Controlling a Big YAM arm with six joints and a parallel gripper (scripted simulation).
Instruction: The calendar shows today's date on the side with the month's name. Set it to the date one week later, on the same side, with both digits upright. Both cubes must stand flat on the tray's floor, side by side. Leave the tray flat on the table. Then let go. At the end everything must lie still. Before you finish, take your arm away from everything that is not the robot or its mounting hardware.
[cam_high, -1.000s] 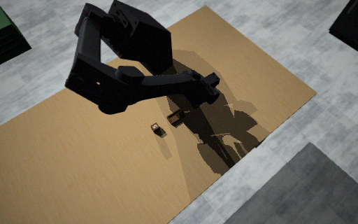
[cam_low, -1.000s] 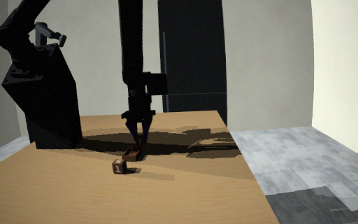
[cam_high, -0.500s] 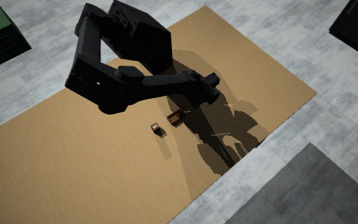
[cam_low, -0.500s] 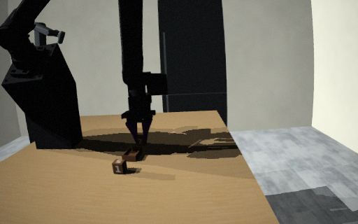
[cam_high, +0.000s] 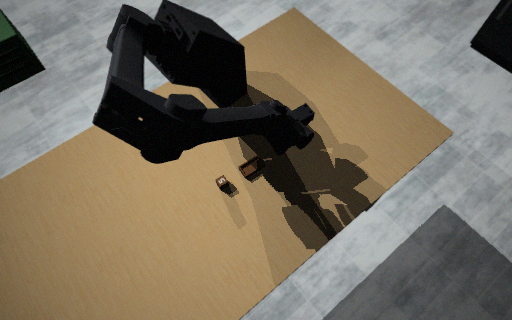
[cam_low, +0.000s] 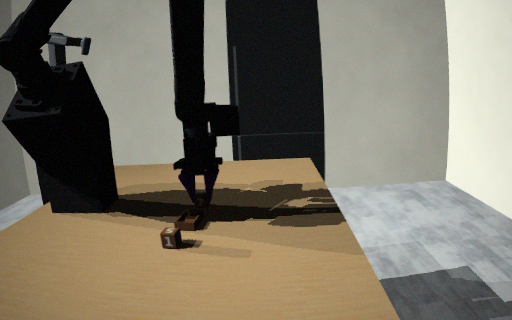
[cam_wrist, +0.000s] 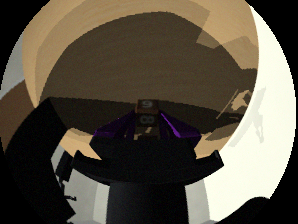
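Note:
The small brown tray (cam_high: 250, 168) (cam_low: 189, 221) stands on the table with nothing in it. One brown cube (cam_high: 221, 181) (cam_low: 170, 238) stands on the table outside the tray, with a 5 on top and a 1 on the side facing the exterior camera. My gripper (cam_low: 201, 199) (cam_wrist: 147, 113) points down beyond the tray as the exterior camera sees it, slightly open, its purple fingers on both sides of the other cube (cam_low: 200, 202) (cam_wrist: 147, 120). That cube shows an 8 and a 6 or 9 in the wrist view. Whether it touches the table is too dark to tell.
The wooden table (cam_high: 125, 225) (cam_low: 125, 285) carries the arm's black base (cam_high: 210, 55) (cam_low: 75, 145) at its back. The arm's dark shadow covers the area around the gripper and reaches the tray. The table's edge (cam_high: 400, 179) lies beyond the shadow.

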